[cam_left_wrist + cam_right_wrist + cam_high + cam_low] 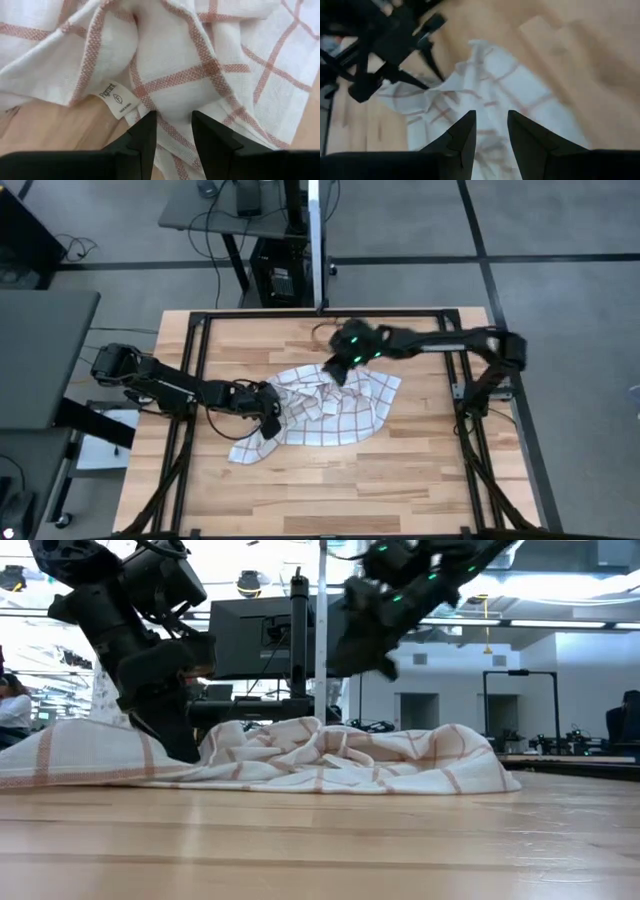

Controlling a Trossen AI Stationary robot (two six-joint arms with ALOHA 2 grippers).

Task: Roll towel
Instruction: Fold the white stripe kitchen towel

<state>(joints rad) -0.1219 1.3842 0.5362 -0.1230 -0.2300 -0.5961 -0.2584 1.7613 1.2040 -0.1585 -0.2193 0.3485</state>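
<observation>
The towel (pixel 335 412), white with a reddish-brown grid, lies crumpled in loose folds mid-table (pixel 330 755). My left gripper (pixel 272 420) is low over its left part, slanting down; in the left wrist view its fingers (pixel 175 120) stand apart with cloth (pixel 175 75) showing in and beyond the gap. A sewn label (pixel 117 100) hangs from a fold beside them. My right gripper (pixel 338 372) hangs in the air above the towel's far edge (pixel 368 652). It is open, with nothing between its fingers (pixel 491 117), and looks down on the towel (pixel 485 90). My left gripper comes at the towel's left part (pixel 172 102) slanting down from the table's left. A red stripe of the cloth runs unbroken across the gap between its fingers. I cannot tell whether the fingertips touch the cloth.
Black frame rails (pixel 196 380) run along the table's left, right and far sides. A cable loop (pixel 322 332) lies at the far edge. Bare wood (pixel 330 500) stretches between the towel and the near edge.
</observation>
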